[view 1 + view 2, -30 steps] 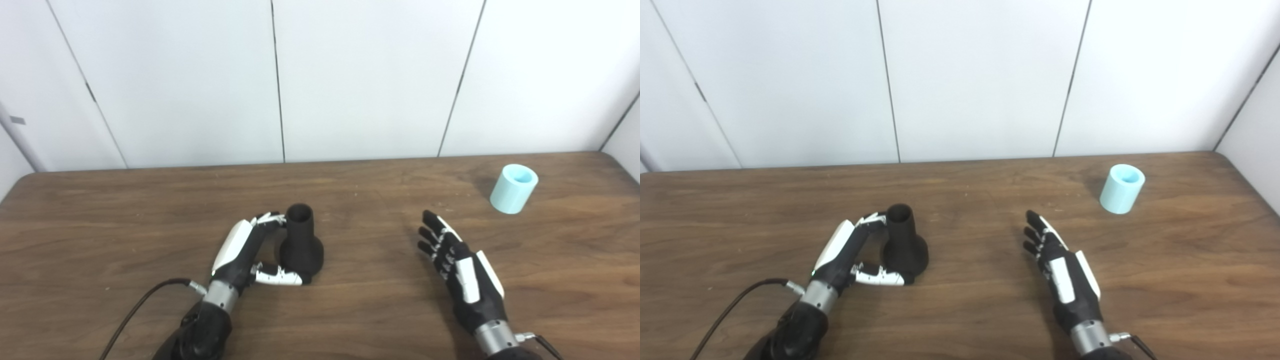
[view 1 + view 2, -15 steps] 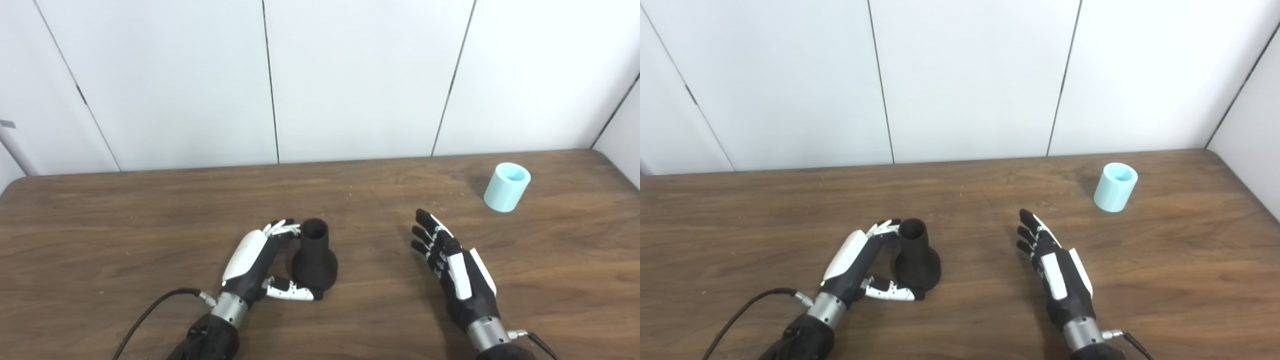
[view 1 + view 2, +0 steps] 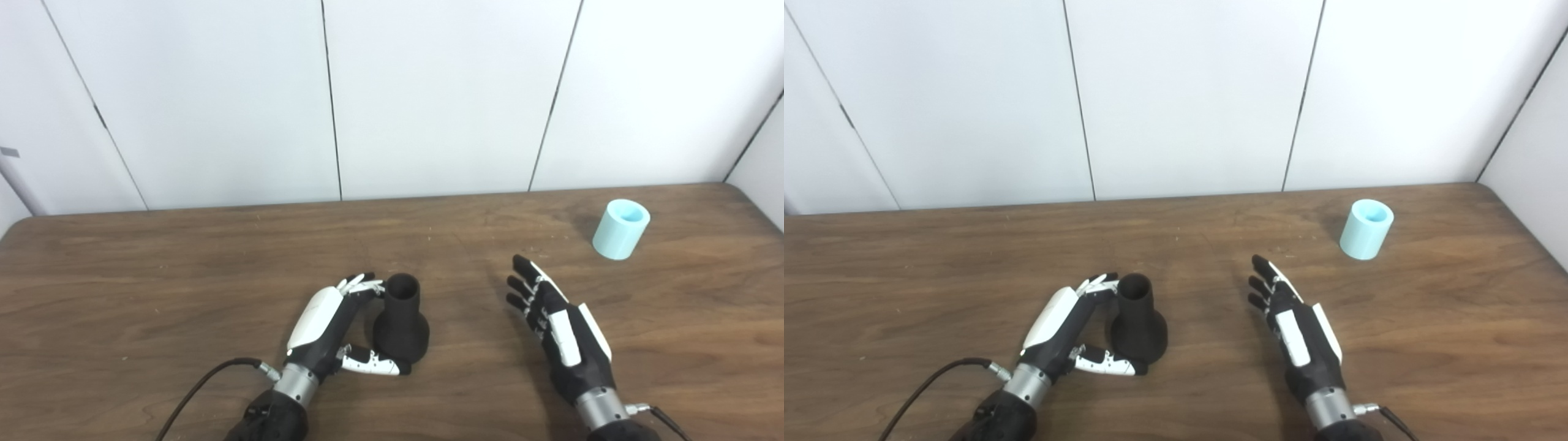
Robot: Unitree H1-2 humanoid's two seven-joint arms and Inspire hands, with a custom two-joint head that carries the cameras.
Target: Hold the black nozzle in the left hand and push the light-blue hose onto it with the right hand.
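Observation:
The black nozzle [image 3: 401, 324] stands upright on the wooden table [image 3: 153, 275], wide base down and open mouth up. My left hand [image 3: 334, 324] wraps it from the left: the fingertips [image 3: 361, 285] press on the narrow neck and the thumb [image 3: 373, 366] lies along the front of the base. The light-blue hose [image 3: 620, 229], a short tube, stands on end at the far right of the table with nothing touching it. My right hand [image 3: 560, 327] hovers open with its fingers stretched out, between nozzle and hose and well short of the hose.
White wall panels [image 3: 429, 92] rise behind the table's far edge. A black cable [image 3: 196, 392] trails from my left wrist to the bottom edge. A side wall [image 3: 765, 165] closes in at the right corner, close to the hose.
The camera shifted between the first two moments. Since then my left hand has slid to the right with the nozzle in it. The right hand has barely moved and the hose has stayed put.

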